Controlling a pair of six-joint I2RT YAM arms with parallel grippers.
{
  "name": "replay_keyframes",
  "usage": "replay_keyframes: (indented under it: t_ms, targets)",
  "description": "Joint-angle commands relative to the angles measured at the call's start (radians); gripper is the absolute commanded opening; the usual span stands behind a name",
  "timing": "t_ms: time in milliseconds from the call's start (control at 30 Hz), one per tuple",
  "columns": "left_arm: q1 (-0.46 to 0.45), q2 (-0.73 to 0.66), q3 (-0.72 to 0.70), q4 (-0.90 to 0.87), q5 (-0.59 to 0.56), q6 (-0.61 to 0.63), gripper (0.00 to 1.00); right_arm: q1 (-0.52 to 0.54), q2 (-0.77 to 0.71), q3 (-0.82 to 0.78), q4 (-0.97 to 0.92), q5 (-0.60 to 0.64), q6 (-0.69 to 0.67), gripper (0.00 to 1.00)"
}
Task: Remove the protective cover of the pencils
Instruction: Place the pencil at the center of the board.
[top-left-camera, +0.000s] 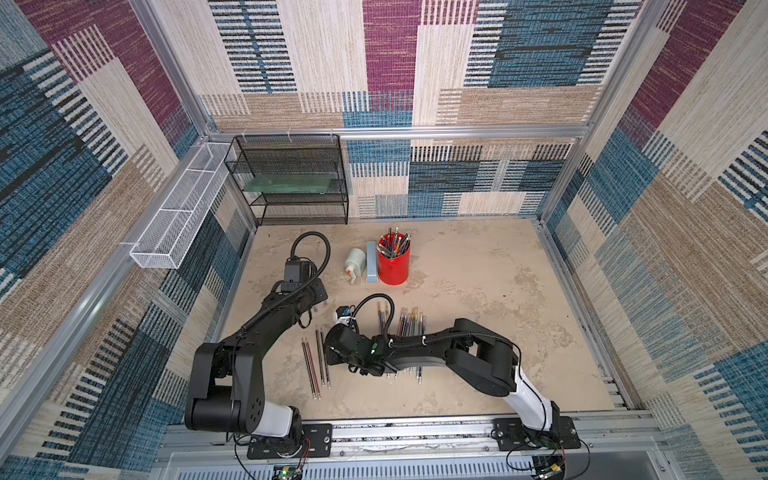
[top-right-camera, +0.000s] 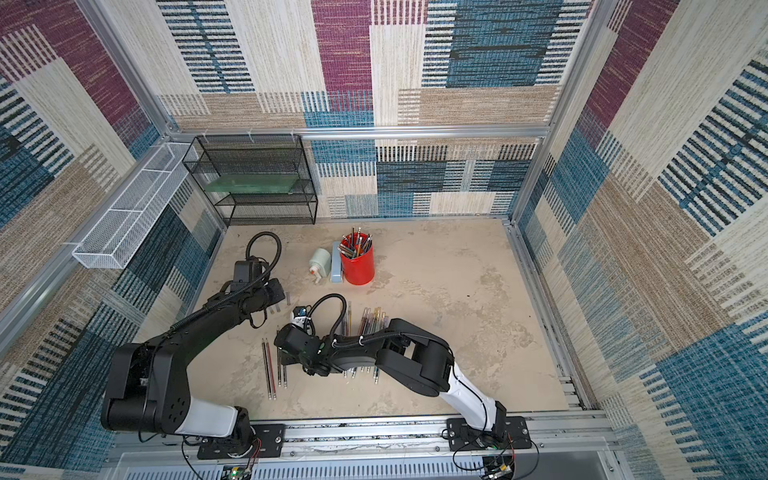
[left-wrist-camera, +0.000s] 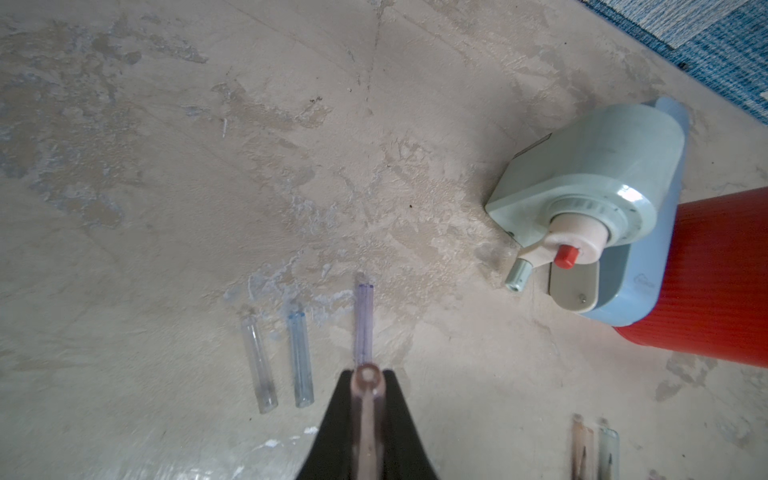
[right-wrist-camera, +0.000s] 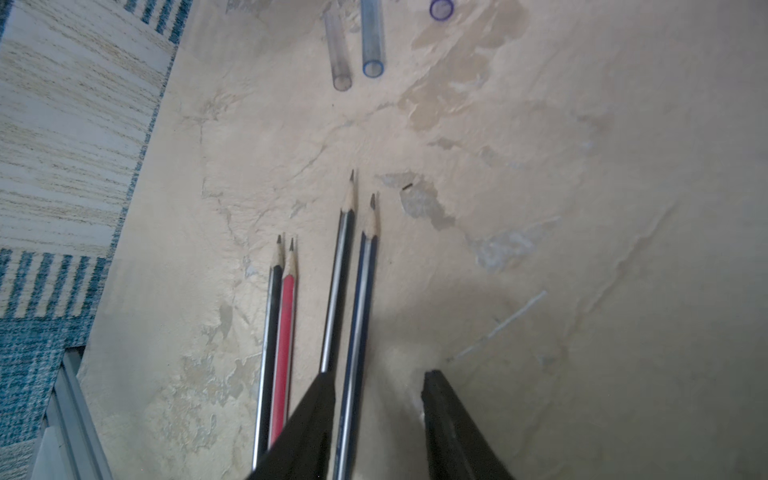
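Nearest, low and left of centre in both top views, four bare pencils (top-left-camera: 311, 368) lie side by side on the table (top-left-camera: 478, 291), sharpened tips pointing away from the robot's bases. Through the right wrist camera we make them out as black, red, black-and-silver and a dark blue pencil (right-wrist-camera: 360, 311). Our right gripper (right-wrist-camera: 380, 374) hangs over them with its jaws apart. The dark blue pencil runs between the fingers, close against one of them, and nothing is clamped. Just right of the bare pencils in the top views, a row of covered pencils (top-left-camera: 409, 322) lies partly hidden under our right arm (top-left-camera: 482, 357), their tips inside clear tubes.

Farther up the frame, our left gripper (left-wrist-camera: 367, 376) is pressed together on a pinkish cover (left-wrist-camera: 367, 419), whose open end pokes out between the fingertips. Beyond it three loose covers lie in a row on the table: a clear cover (left-wrist-camera: 258, 365), a blue cover (left-wrist-camera: 300, 361) and a violet cover (left-wrist-camera: 364, 324).

Beyond those, at upper centre, we see a pale green sharpener (top-left-camera: 356, 259), a light blue box (top-left-camera: 372, 262) and a red cup (top-left-camera: 394, 270) crammed with pencils, standing close together. At the back wall, upper left, stands a black wire shelf (top-left-camera: 291, 183), with a white wire basket (top-left-camera: 178, 208) fixed to the side wall.
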Motion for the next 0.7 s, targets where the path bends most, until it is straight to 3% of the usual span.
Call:
replay_keyframes:
  t_ms: [0, 400, 667]
  targets:
    - [0.001, -0.002, 0.001, 0.018, -0.003, 0.007, 0.0, 0.004, 0.031, 0.049, -0.121, 0.039, -0.023, 0.41]
    - [0.001, 0.002, 0.003, 0.022, 0.008, 0.01, 0.0, 0.014, 0.021, 0.068, -0.142, 0.059, -0.049, 0.42]
    - [-0.004, 0.094, 0.091, -0.047, 0.068, 0.038, 0.0, 0.018, -0.185, -0.088, -0.115, 0.165, -0.075, 0.46]
